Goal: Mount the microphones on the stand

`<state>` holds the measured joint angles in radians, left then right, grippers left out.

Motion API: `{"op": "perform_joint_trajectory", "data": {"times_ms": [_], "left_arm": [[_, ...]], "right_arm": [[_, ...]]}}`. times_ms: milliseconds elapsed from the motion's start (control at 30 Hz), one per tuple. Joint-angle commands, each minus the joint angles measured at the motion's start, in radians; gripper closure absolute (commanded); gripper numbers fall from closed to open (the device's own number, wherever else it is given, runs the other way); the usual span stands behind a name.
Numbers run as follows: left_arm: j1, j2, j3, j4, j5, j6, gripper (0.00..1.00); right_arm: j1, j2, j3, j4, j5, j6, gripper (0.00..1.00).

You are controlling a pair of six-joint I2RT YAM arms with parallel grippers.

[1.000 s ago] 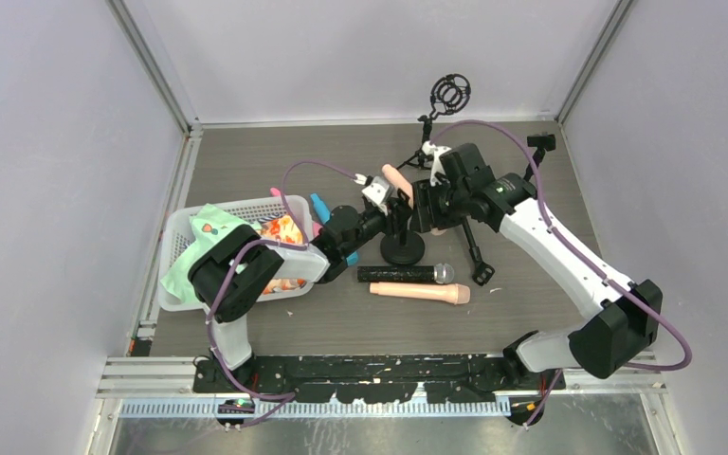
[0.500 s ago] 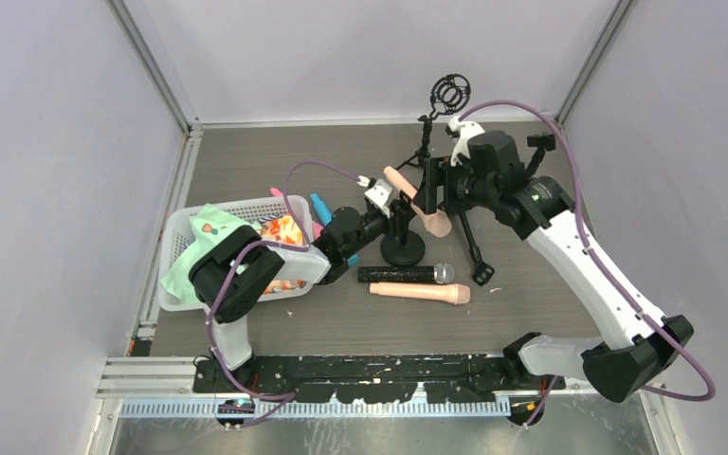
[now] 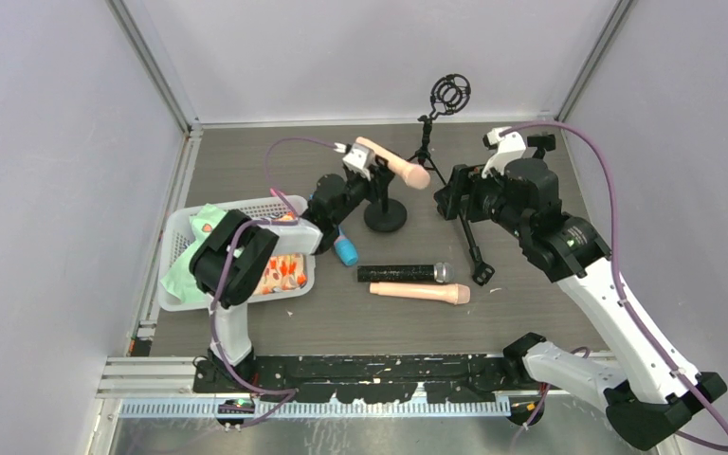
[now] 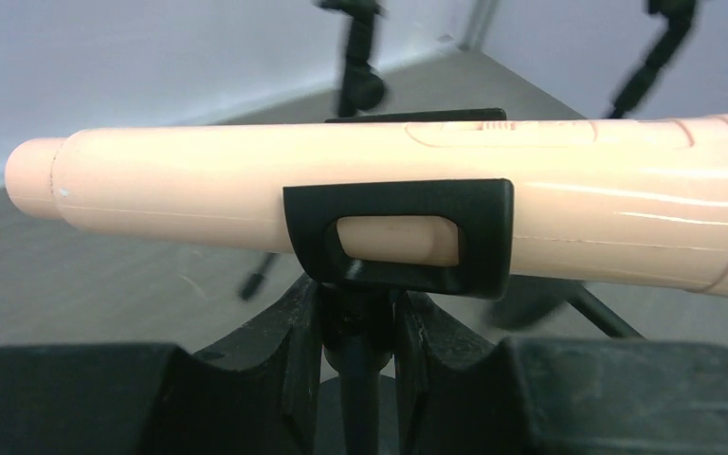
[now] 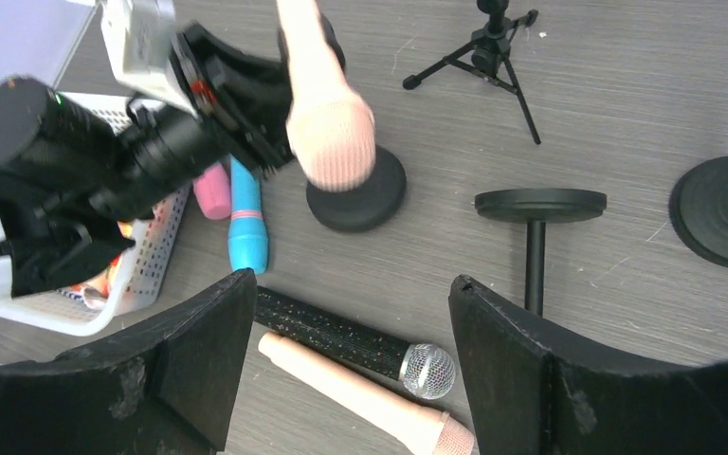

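A peach microphone (image 3: 393,163) sits in the black clip (image 4: 398,237) of a round-based stand (image 3: 385,216). My left gripper (image 3: 365,182) is shut on that stand's stem just under the clip (image 4: 360,322). My right gripper (image 3: 449,194) is open and empty, to the right of the stand and apart from it; in its wrist view it (image 5: 351,360) hangs above the black microphone (image 5: 341,336) and the second peach microphone (image 5: 360,393). These two lie side by side on the table (image 3: 406,273) (image 3: 420,293). The blue microphone (image 3: 345,249) lies beside the basket.
A white basket (image 3: 182,227) with cloths stands at the left. A small tripod with a ring mount (image 3: 448,95) stands at the back. A disc-based stand (image 5: 538,204) lies under my right arm, with another round base (image 5: 720,209) to its right. A pink item (image 5: 211,190) lies by the blue microphone.
My right gripper has let go of the peach microphone and drawn back to the right. My left gripper has carried the stand, with the microphone in its clip, back and to the left.
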<state>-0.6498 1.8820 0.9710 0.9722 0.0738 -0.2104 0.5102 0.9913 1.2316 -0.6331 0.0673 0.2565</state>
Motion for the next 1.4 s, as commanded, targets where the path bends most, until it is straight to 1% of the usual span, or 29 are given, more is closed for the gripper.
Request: {"op": "perform_joint_trajectory", "data": {"times_ms": [0, 200, 400, 467, 633, 700, 800, 833, 867, 900, 933, 1033, 1167, 1367], "left_arm": [[0.097, 0.022, 0.163, 0.095, 0.03, -0.02, 1.0], [0.246, 0.113, 0.325, 0.047, 0.044, -0.02, 1.0], [0.363, 0.215, 0.48, -0.032, 0.036, 0.006, 1.0], [0.399, 0.247, 0.515, -0.046, 0.019, 0.006, 1.0], [0.469, 0.288, 0.542, -0.044, -0.006, 0.013, 0.98], [0.482, 0.298, 0.547, -0.045, -0.005, 0.025, 0.91], [0.488, 0.297, 0.543, -0.056, -0.003, 0.06, 0.85], [0.489, 0.294, 0.534, -0.056, -0.002, 0.065, 0.8], [0.489, 0.29, 0.525, -0.052, -0.001, 0.066, 0.72], [0.489, 0.285, 0.512, -0.048, 0.004, 0.065, 0.67], [0.488, 0.28, 0.499, -0.045, 0.012, 0.064, 0.59], [0.487, 0.255, 0.454, -0.035, 0.037, 0.056, 0.49], [0.487, 0.218, 0.375, -0.01, 0.046, 0.045, 0.4], [0.487, 0.138, 0.243, -0.004, 0.044, 0.035, 0.32]], "right_arm": [[-0.001, -0.023, -0.047, 0.096, 0.051, -0.014, 0.21], [-0.001, -0.038, -0.11, 0.123, 0.04, 0.013, 0.21], [-0.002, -0.044, -0.145, 0.135, 0.028, 0.026, 0.21], [-0.002, -0.045, -0.156, 0.14, 0.028, 0.027, 0.21], [-0.002, -0.047, -0.181, 0.156, 0.016, 0.029, 0.21], [-0.001, -0.047, -0.189, 0.164, 0.01, 0.029, 0.21], [-0.002, -0.045, -0.198, 0.174, 0.007, 0.028, 0.21], [-0.001, -0.043, -0.2, 0.178, 0.006, 0.029, 0.21], [-0.002, -0.043, -0.203, 0.182, 0.007, 0.029, 0.21], [-0.002, -0.042, -0.206, 0.184, 0.007, 0.029, 0.21], [-0.001, -0.04, -0.208, 0.187, 0.008, 0.029, 0.21], [-0.001, -0.029, -0.208, 0.188, 0.01, 0.027, 0.2], [-0.002, -0.021, -0.202, 0.19, 0.011, 0.021, 0.2], [-0.002, -0.004, -0.184, 0.187, 0.024, 0.011, 0.2]]}}
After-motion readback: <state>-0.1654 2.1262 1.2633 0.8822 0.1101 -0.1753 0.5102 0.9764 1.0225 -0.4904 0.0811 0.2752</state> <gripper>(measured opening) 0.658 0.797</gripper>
